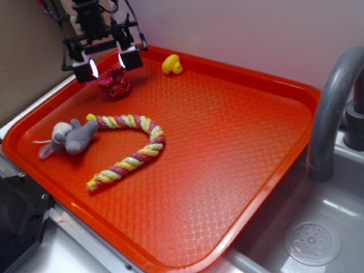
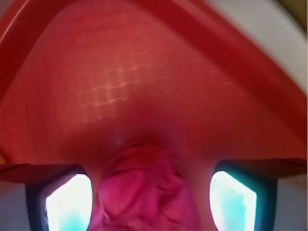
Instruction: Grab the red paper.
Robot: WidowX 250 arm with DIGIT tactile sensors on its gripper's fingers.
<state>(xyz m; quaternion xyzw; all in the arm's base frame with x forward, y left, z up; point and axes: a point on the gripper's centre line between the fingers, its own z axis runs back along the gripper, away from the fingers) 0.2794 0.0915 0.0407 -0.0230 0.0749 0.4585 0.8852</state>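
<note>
The red paper [image 1: 115, 81], a dark crimson wad with ruffled folds, lies in the upper left of the exterior frame, on the orange-red tray [image 1: 227, 131] near its far left corner. In the wrist view the red paper [image 2: 144, 192] fills the lower centre, between the two bright finger pads [image 2: 70, 202]. The gripper [image 1: 108, 63] hangs just above the wad, its pads spread wide, one at each side, roughly as far apart as the wad is broad. Nothing is held; whether the pads yet touch the paper cannot be told from either view.

Step in hand, as judged: the final approach, with the fingers aligned over the target and the grasp not yet made. The next move appears to call for a short descent, so that the pads bracket the wad's body and not merely its top ruffles, followed by closure. The crumpled material is likely to compress, so a firm squeeze would be needed.

Other items on the tray: a yellow duck [image 1: 172, 64] to the right of the wad, near the far rim; a striped rope [image 1: 133, 149] and a grey mouse toy [image 1: 69, 138] lower in the frame, well apart from the fingers. A sink with a grey faucet [image 1: 333, 108] occupies the right edge.
</note>
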